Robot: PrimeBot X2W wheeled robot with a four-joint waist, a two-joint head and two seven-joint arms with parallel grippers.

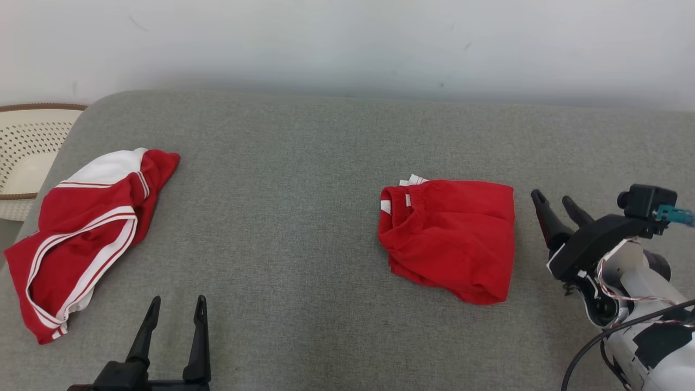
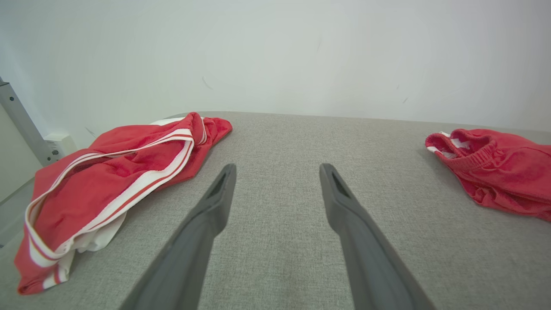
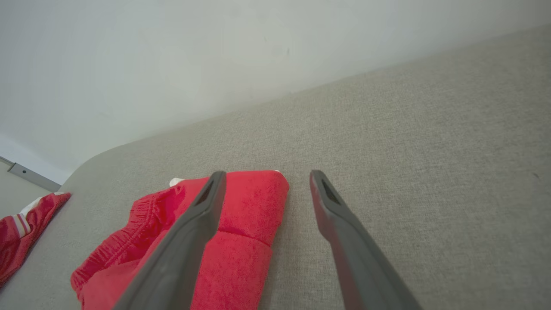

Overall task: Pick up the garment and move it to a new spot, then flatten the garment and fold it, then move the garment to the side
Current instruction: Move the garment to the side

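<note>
A folded red garment (image 1: 449, 237) with an elastic waistband lies right of centre on the grey cushion; it also appears in the left wrist view as the folded garment (image 2: 499, 172) and in the right wrist view as the folded garment (image 3: 241, 241). My right gripper (image 1: 555, 201) hovers open just right of it, nothing between its fingers. In its wrist view the garment's far right corner shows beyond the right gripper's open fingertips. My left gripper (image 1: 178, 304) stands open at the lower left, empty, seen again as the left gripper (image 2: 277, 168).
A second red garment with white stripes (image 1: 87, 228) lies crumpled at the cushion's left edge, shown too as the striped garment (image 2: 107, 181). A cream perforated basket (image 1: 27, 152) stands beyond that edge. A pale wall backs the cushion (image 1: 304, 260).
</note>
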